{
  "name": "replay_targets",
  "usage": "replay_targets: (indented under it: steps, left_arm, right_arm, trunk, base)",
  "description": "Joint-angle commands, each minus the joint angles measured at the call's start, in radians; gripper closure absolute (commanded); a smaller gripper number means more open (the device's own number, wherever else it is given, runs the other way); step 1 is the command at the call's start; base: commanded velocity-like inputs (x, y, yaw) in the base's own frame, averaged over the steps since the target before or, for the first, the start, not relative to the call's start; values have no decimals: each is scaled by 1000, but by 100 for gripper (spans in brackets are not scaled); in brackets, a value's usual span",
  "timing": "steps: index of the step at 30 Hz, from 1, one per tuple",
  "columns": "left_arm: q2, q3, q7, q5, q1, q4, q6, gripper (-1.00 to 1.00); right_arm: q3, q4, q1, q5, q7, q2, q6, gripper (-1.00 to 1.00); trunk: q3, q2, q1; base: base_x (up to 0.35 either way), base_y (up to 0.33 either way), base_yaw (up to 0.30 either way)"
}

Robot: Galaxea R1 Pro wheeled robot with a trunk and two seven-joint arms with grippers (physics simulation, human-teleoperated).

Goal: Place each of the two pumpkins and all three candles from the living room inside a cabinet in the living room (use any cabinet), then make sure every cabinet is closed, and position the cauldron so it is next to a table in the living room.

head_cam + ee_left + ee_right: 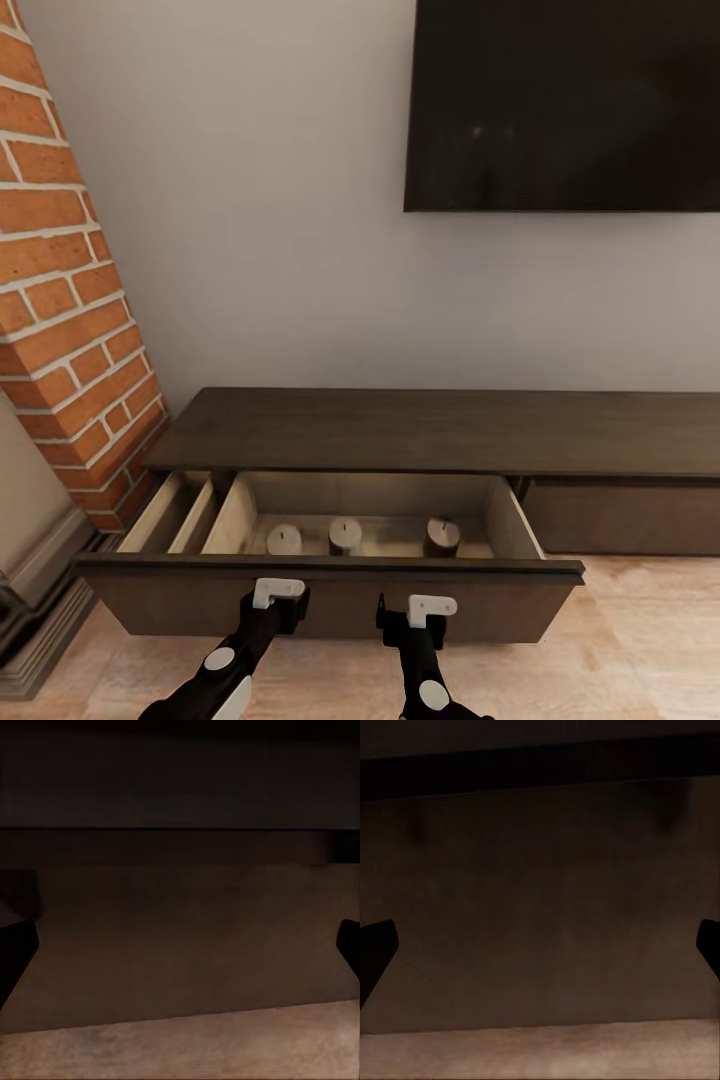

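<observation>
Both grippers sit lowest in the head view: the left gripper (277, 597) and the right gripper (420, 610) are side by side at bottom centre, against the dark front panel of the open drawer (330, 600). From above I cannot tell how their fingers stand. Just past the panel, three candles stand in a row on the drawer floor: one (284, 540) at left, one (345, 536) in the middle, one (441, 537) at right. They are apart from each other and upright. The cabinet (440, 430) runs across the middle of the frame, with a black TV (565, 100) at upper right and a brick column (60, 300) at left. With the candles already inside, the grippers are probably placed to push the drawer shut.

Left wrist view: dark fingers (16, 949) show at both side edges, spread wide, holding nothing. The drawer front (180, 937) lies straight ahead and close, with the floor (180, 1050) along the bottom.

Right wrist view: the fingers (375, 945) are likewise spread to the frame edges, empty, facing the same brown panel (540, 907) above a strip of floor (540, 1054).
</observation>
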Motion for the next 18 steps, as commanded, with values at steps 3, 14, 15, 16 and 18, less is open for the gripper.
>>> replay_targets:
  steps: [3,14,15,16,18]
  left_arm:
    - [1,-8,9,8,-1,0,-5,-100]
    - [2,-8,8,8,-2,1,-6,-100]
    - [2,-8,8,8,-1,1,-6,-100]
    - [2,-8,8,8,-1,1,-6,-100]
    - [2,-8,8,8,-1,1,-6,-100]
  right_arm:
    - [8,0,-2,-10,-6,-1,-5,-100]
    - [8,0,-2,-10,-6,-1,-5,-100]
    - [8,0,-2,-10,-6,-1,-5,-100]
    - [8,0,-2,-10,-6,-1,-5,-100]
    - [8,1,-2,-10,-6,-1,-5,-100]
  trunk:
    - [-1,0,0]
    - [-1,0,0]
    - [-1,0,0]
    - [-1,0,0]
    - [-1,0,0]
  base:
    - [209,0,0]
    - [213,0,0]
    - [214,0,0]
    - [214,0,0]
    - [214,0,0]
